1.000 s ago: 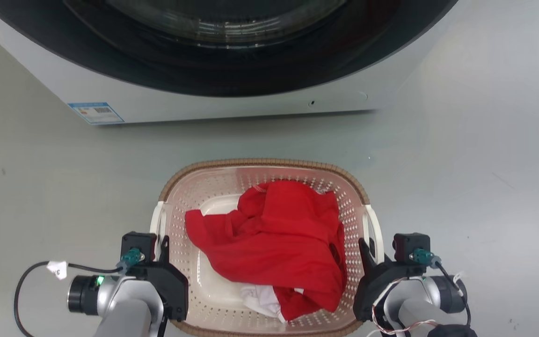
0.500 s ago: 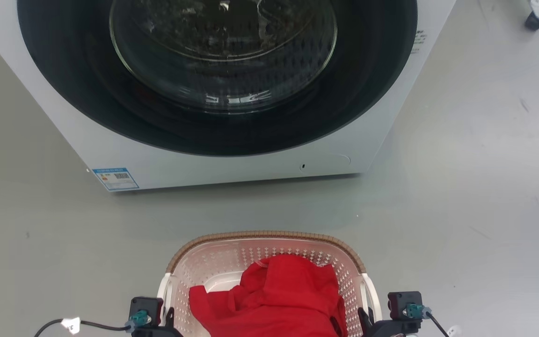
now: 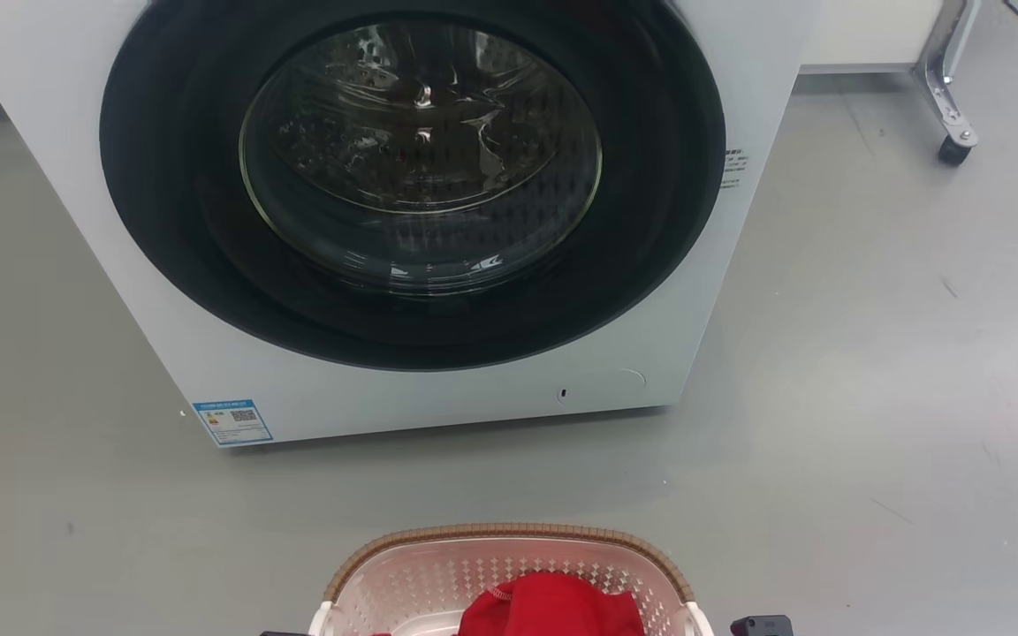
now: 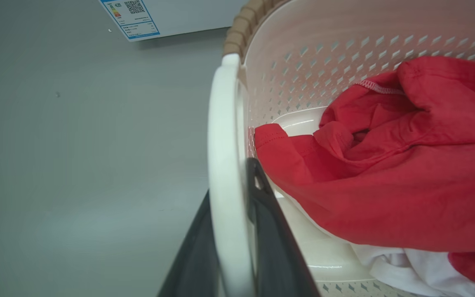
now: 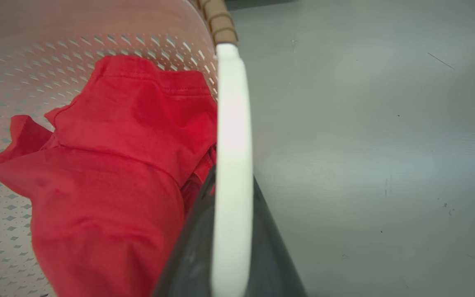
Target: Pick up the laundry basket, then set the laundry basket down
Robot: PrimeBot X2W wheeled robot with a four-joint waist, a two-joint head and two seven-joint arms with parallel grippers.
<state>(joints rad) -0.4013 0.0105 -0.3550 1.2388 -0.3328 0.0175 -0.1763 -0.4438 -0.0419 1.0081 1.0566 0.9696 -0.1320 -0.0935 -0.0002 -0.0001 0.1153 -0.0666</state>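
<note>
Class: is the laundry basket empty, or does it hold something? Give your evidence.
Not empty. The laundry basket holds a crumpled red garment lying over a white one; part of its bottom is bare.

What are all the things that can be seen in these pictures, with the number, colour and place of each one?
washing machine: 1, white with dark round door, behind the basket
label: 1, blue and white, washer's lower left corner
laundry basket: 1, cream with brown rim, before the washer
red garment: 1, red, in the basket
white cloth: 1, white, under the red garment
caster wheels: 2, black, far left and far right
floor: grey
left gripper: 1, dark, jaws astride left handle
right gripper: 1, dark, jaws astride right handle
</note>
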